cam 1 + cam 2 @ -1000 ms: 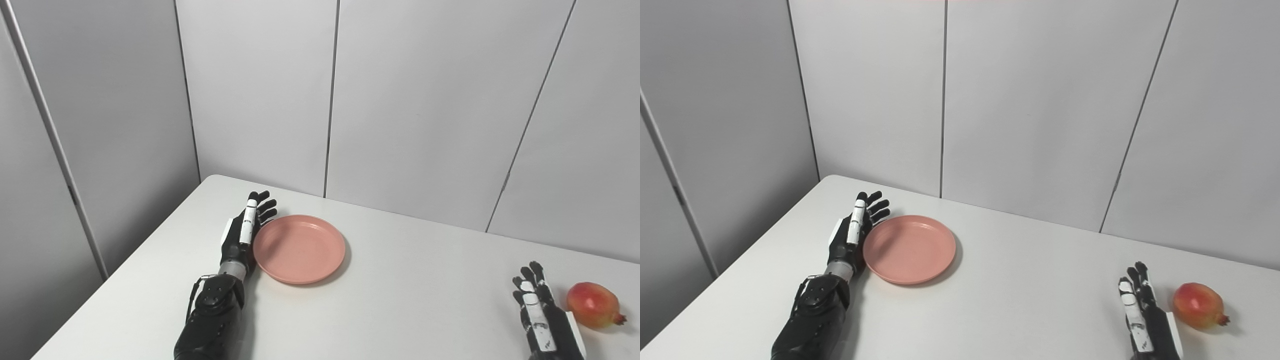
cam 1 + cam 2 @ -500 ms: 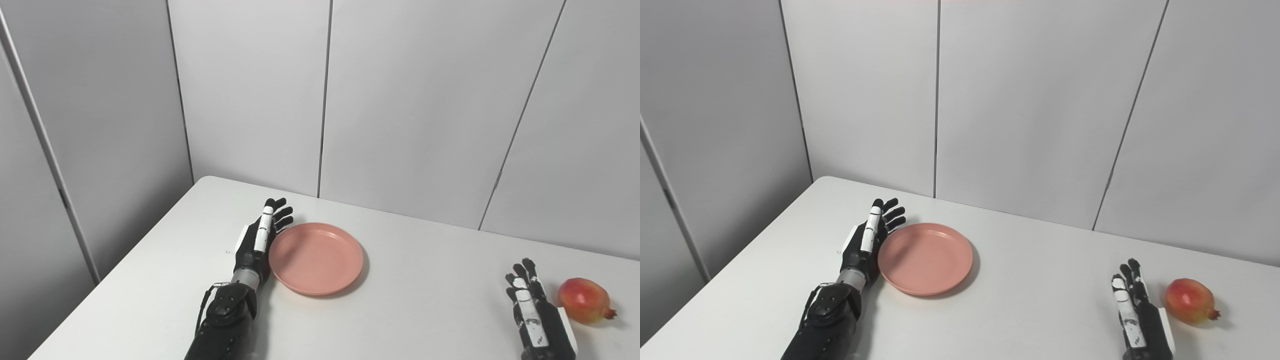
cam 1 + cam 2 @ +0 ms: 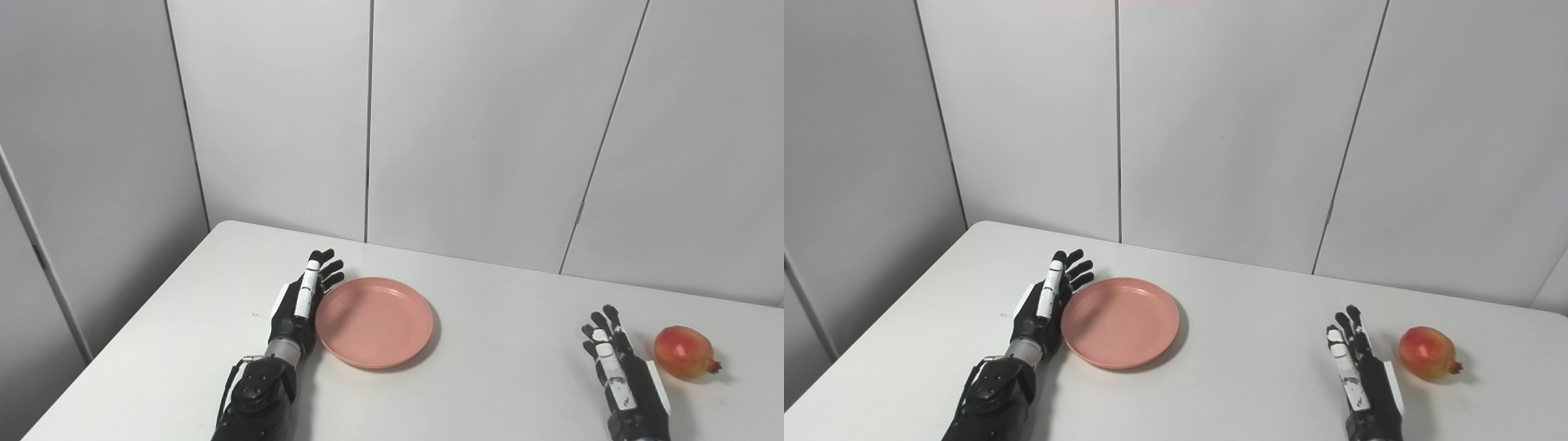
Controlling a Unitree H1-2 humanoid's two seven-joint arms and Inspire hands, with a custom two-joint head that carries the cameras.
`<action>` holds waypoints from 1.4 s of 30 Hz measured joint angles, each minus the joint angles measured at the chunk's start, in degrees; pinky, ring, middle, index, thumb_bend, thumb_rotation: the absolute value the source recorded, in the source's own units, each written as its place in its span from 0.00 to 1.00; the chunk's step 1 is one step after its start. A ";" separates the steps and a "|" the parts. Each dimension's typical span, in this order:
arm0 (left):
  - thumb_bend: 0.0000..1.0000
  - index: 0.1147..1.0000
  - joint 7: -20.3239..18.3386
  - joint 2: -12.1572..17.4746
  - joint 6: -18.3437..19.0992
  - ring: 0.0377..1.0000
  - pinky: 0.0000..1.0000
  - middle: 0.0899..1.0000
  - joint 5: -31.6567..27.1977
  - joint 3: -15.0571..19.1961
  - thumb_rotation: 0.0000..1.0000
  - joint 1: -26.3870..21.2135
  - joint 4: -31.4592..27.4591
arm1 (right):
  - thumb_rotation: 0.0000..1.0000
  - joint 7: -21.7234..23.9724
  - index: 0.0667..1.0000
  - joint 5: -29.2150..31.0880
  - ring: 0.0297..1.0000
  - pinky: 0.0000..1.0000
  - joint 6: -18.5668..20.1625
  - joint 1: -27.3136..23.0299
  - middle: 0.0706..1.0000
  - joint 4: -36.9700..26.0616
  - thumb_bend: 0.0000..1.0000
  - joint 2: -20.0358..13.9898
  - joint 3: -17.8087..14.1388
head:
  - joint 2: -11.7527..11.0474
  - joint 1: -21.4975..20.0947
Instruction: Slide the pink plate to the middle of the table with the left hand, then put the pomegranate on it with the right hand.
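- Left eye view: a plain white table (image 3: 490, 380) is seen, backed by grey wall panels (image 3: 478, 122) divided by thin vertical seams. The pink plate (image 3: 374, 322) is set flat left of the table's middle. The left hand (image 3: 300, 304) is laid edge-on against the plate's left rim, fingers straight and slightly spread, nothing gripped.
- Right eye view: the pomegranate (image 3: 1427, 353) is seen near the table's right edge. The right hand (image 3: 1356, 367) is placed just left of it, apart from it, fingers extended and empty. A side wall (image 3: 857, 153) is met at the left corner.
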 measured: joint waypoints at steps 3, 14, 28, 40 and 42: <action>0.56 0.88 -0.13 -0.02 1.25 0.90 0.88 0.89 0.88 -0.64 1.00 0.65 -1.35 | 0.80 -0.07 0.99 -0.17 0.95 0.96 0.33 0.15 0.97 -0.48 0.56 0.75 0.08 | 0.27 -1.06; 0.55 0.92 -1.86 -1.10 3.03 0.92 0.89 0.92 0.99 -2.37 1.00 3.15 -5.85 | 0.82 -2.10 1.00 -1.95 0.97 0.97 2.71 0.80 0.99 -1.75 0.57 1.85 1.43 | 1.23 -5.90; 0.57 0.93 -3.11 -1.72 5.43 0.93 0.90 0.94 3.25 -5.05 1.00 5.83 -10.45 | 0.84 -3.46 0.99 -3.93 0.95 0.95 3.48 0.74 0.98 -1.74 0.62 2.65 2.50 | 2.38 -10.99; 0.54 0.92 -5.13 -2.07 5.09 0.93 0.90 0.93 2.59 -4.93 1.00 6.32 -10.48 | 0.82 -3.89 0.99 -3.99 0.94 0.95 3.51 0.64 0.97 -1.65 0.61 3.45 2.58 | 2.73 -12.49; 0.55 0.92 -5.54 -2.38 5.09 0.93 0.90 0.93 2.55 -5.10 1.00 6.50 -10.64 | 0.82 -3.90 0.98 -3.99 0.94 0.94 3.50 0.57 0.97 -1.54 0.61 3.46 2.61 | 2.64 -12.75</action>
